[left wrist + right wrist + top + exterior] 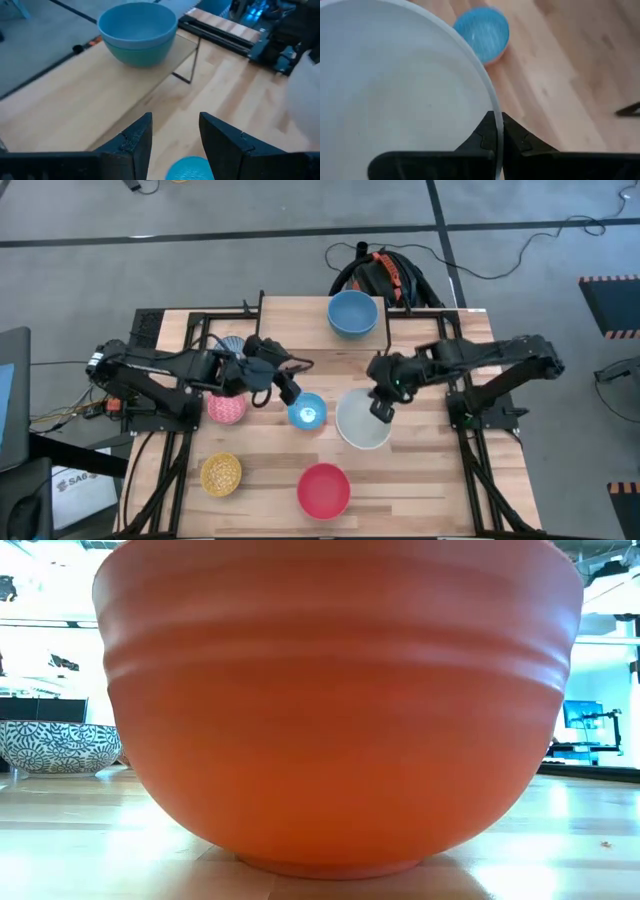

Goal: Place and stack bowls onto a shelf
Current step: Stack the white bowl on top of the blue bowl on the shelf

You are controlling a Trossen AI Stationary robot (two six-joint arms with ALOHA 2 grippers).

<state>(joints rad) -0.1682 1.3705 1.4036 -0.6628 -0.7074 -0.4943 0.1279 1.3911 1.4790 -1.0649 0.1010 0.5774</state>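
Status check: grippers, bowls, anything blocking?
Right gripper shut on white bowl rim. Left gripper open above bright blue bowl. Shelf holds a light blue bowl stacked in a teal one.

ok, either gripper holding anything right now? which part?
The right gripper is shut on the white bowl, pinching its rim. The left gripper is open over the small blue bowl and holds nothing.

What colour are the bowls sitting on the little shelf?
Light blue and teal. The bowls on the shelf show best in the left wrist view.
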